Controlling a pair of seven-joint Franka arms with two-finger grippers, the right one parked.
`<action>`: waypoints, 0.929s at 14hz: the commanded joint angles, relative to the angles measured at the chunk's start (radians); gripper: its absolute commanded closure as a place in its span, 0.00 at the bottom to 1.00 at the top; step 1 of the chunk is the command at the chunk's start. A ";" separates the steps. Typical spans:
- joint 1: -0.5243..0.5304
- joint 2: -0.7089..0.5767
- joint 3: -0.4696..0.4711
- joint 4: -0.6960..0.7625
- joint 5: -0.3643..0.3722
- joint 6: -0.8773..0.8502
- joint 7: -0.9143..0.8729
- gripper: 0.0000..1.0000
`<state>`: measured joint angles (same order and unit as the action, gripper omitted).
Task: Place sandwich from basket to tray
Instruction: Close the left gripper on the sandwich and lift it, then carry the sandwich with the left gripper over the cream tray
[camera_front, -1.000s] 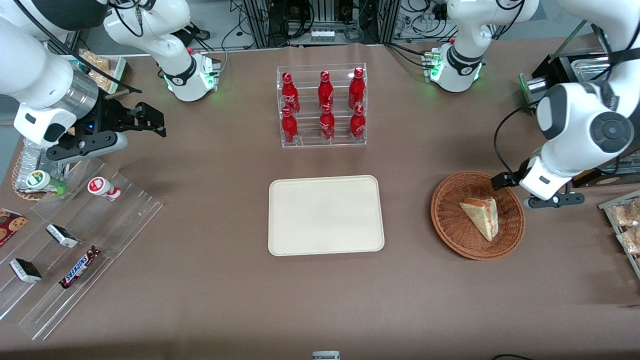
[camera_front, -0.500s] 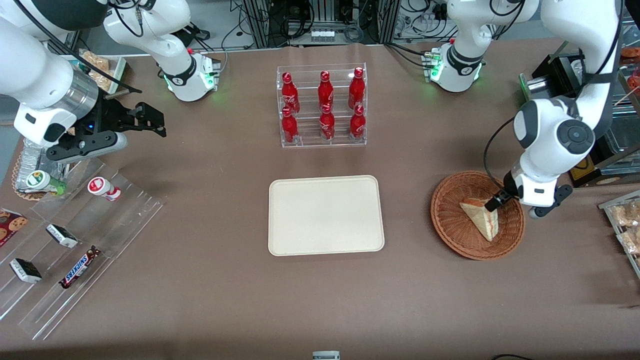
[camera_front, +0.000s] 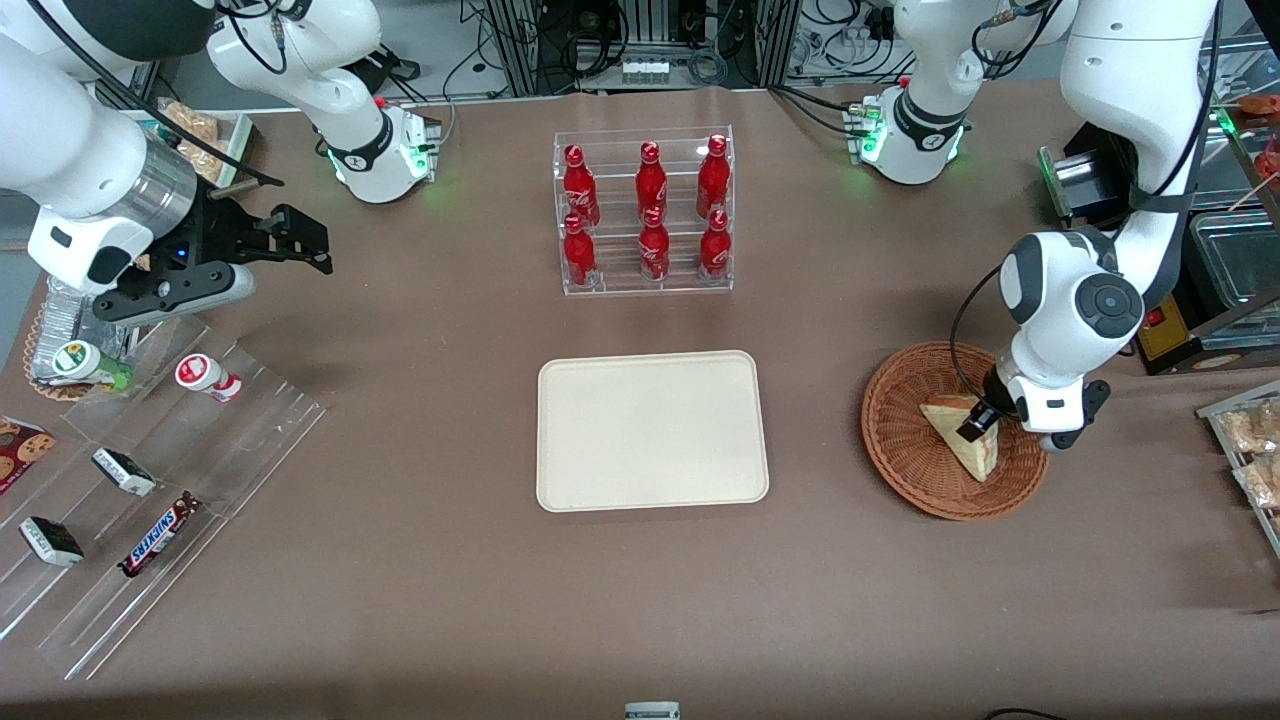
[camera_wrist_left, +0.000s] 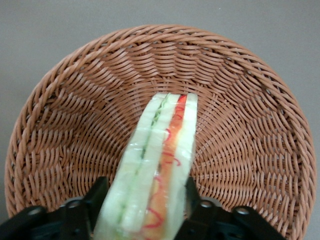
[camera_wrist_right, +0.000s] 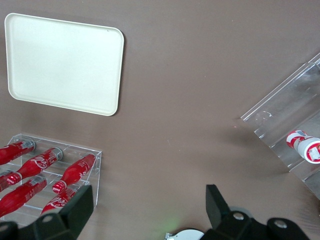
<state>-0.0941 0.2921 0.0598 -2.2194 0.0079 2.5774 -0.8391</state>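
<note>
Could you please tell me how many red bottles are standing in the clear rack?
6: three in the rack's upper row, three in the lower. The gripper is at the sandwich in the basket.

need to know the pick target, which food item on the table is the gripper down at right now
The sandwich in the basket: the gripper sits astride it, a finger on each side. The Snickers bar lies toward the parked arm's end.

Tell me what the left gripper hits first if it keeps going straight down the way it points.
Most likely the sandwich: the left gripper straddles it, one finger on each side, over the basket. Beneath the sandwich lies the basket's woven floor. Whether the fingers already touch the bread is unclear.
</note>
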 joint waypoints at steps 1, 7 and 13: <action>-0.019 -0.011 -0.002 0.046 -0.009 -0.048 -0.014 0.99; -0.192 0.059 -0.003 0.338 -0.005 -0.358 -0.002 1.00; -0.477 0.281 0.000 0.677 0.007 -0.480 -0.014 0.97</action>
<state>-0.4787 0.4450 0.0410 -1.7402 0.0080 2.1982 -0.8406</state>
